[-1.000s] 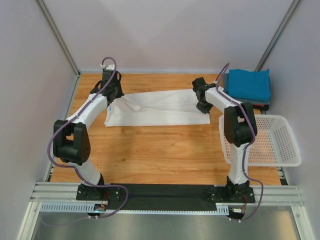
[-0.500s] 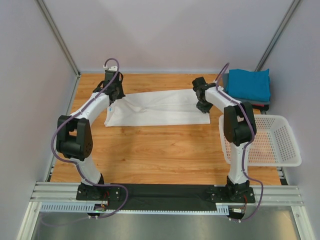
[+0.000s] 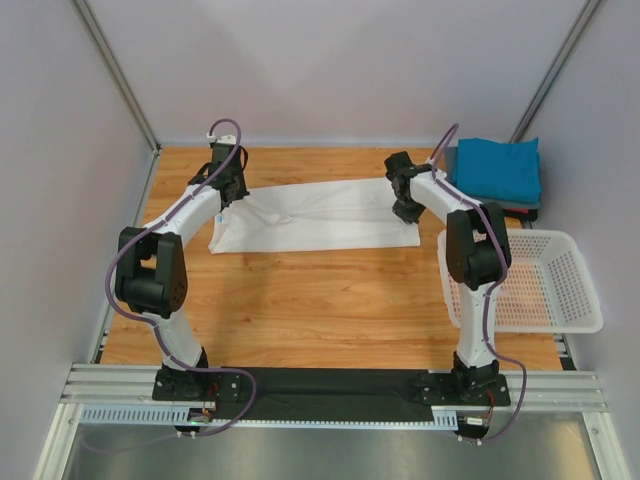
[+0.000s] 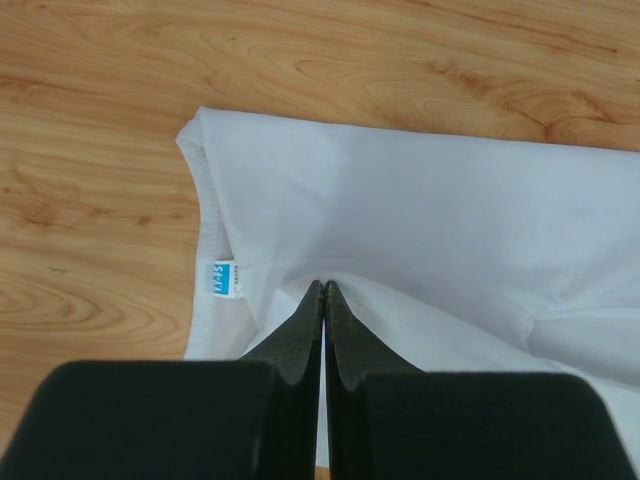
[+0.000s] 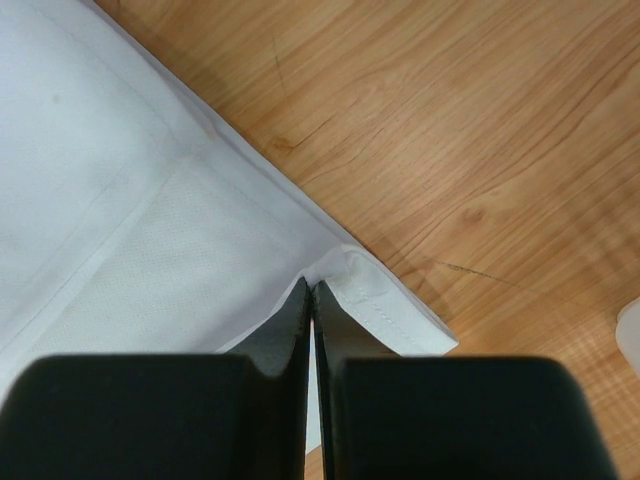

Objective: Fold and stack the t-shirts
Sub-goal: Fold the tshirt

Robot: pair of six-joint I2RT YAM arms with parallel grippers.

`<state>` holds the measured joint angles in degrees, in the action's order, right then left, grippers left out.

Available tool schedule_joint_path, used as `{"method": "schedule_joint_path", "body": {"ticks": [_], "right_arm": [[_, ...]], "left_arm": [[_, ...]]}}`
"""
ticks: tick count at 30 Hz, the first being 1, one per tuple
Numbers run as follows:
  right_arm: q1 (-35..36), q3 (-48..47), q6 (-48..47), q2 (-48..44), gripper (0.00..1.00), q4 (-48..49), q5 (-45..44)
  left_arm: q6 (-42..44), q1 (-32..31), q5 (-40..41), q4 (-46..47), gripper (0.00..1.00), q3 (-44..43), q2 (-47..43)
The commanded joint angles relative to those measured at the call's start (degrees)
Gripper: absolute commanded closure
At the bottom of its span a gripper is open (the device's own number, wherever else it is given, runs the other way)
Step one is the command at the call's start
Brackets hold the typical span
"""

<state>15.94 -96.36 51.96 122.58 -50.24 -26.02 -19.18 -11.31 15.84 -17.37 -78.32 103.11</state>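
A white t-shirt (image 3: 315, 218) lies folded into a long strip across the far half of the table. My left gripper (image 3: 229, 196) is shut on its left end, pinching cloth beside the collar label (image 4: 226, 278) with its tips (image 4: 325, 286) together. My right gripper (image 3: 407, 210) is shut on the strip's right end, its tips (image 5: 311, 286) nipping a fold of the hem (image 5: 385, 305). A folded teal t-shirt (image 3: 498, 168) rests on a dark grey one (image 3: 520, 208) at the far right corner.
A white mesh basket (image 3: 560, 282) stands at the right edge of the wooden table (image 3: 300, 310), next to the right arm. Grey walls close in the left, right and far sides.
The left arm has lowered slightly, its pinched end of the white t-shirt staying in place. The right gripper has edged back a little.
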Motion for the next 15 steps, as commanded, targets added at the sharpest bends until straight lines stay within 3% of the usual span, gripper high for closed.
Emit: {"method": "schedule_joint_path", "body": {"ticks": [1, 15], "right_arm": [[-0.30, -2.43, -0.72, -0.24, 1.00, 0.84, -1.05], [-0.30, -5.68, -2.31, 1.69, 1.00, 1.55, -0.61]], "left_arm": [[0.55, -0.38, 2.36, 1.19, 1.00, -2.62, -0.63], [-0.86, -0.38, 6.31, 0.84, 1.00, -0.87, -2.39]]}}
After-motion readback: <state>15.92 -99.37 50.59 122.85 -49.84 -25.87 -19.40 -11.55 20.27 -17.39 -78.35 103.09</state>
